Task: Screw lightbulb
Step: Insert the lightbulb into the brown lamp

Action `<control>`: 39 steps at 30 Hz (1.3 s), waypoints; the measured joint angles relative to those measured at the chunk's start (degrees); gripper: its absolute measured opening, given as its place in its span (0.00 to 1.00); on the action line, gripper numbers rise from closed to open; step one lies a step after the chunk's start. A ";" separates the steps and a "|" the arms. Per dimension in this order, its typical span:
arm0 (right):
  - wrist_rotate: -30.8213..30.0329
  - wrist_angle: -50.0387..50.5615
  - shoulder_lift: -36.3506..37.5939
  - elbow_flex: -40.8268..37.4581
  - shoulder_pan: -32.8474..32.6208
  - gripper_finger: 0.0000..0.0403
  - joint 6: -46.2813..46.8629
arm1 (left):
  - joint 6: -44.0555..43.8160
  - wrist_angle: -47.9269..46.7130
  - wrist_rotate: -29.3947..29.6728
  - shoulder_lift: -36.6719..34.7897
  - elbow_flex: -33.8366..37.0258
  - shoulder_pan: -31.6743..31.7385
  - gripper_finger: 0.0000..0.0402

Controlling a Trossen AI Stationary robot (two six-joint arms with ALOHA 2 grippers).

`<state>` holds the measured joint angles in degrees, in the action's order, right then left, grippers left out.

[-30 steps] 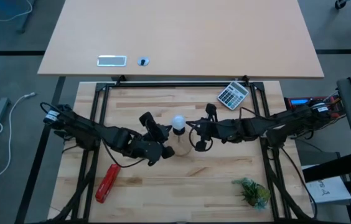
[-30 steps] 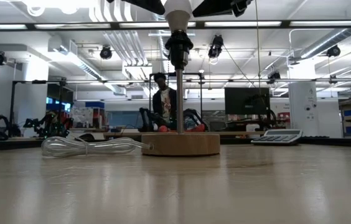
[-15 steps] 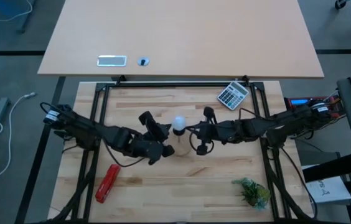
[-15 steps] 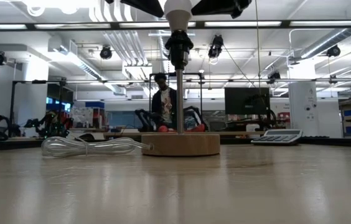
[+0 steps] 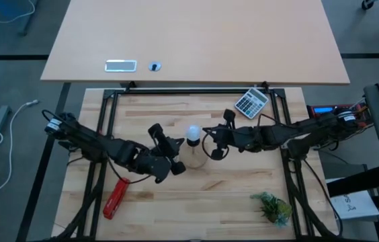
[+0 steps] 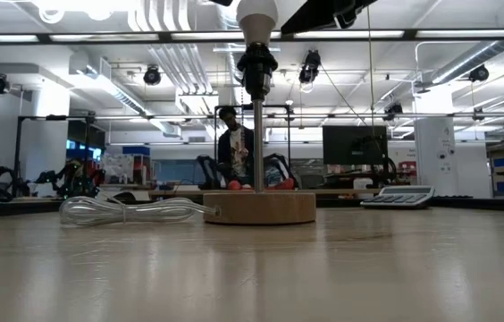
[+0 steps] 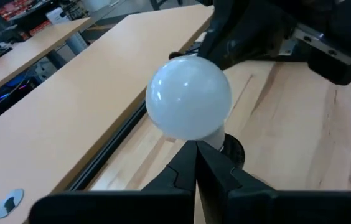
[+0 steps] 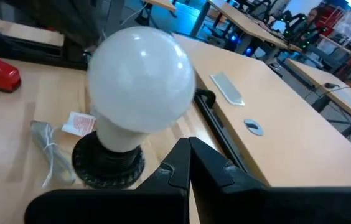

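A light wooden desk (image 5: 176, 202) carries everything here. On it: a round wooden lamp base (image 6: 259, 207) near the middle, a clear coiled cable (image 6: 131, 210) just beside it, a red stapler (image 5: 115, 197) toward the front left, a calculator (image 5: 251, 103) at the back right, and a small green plant (image 5: 273, 207) front right.

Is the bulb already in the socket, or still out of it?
In: the bulb sits upright with its neck inside the black socket. How tightly, cannot tell.

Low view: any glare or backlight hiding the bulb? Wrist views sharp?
Low view: bright ceiling strips backlight the scene; the lightbulb is cropped at the frame's top, the tabletop foreground is soft. Left wrist view: bulb sharp, soft highlight on its dome. Right wrist view: bulb evenly lit, the black socket readable, background desks blurred.
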<state>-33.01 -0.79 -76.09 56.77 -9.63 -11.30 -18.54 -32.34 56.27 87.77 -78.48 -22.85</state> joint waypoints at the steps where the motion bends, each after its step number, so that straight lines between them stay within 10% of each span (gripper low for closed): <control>1: 0.02 -0.27 0.00 0.00 0.03 0.00 -0.11 | 0.08 -0.04 -0.02 0.06 0.02 0.34 0.00; 17: 6.61 -1.28 -0.76 0.03 -1.74 0.00 0.11 | 0.89 -0.21 -0.28 0.10 0.30 3.40 0.00; 39: 0.53 -1.41 -0.55 0.05 -0.34 0.00 -0.81 | 3.16 3.96 -1.88 -0.03 0.31 -0.40 0.00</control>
<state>-32.48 -2.20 -76.64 56.82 -9.98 -12.12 -15.38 -28.38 54.39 87.74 -78.17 -23.25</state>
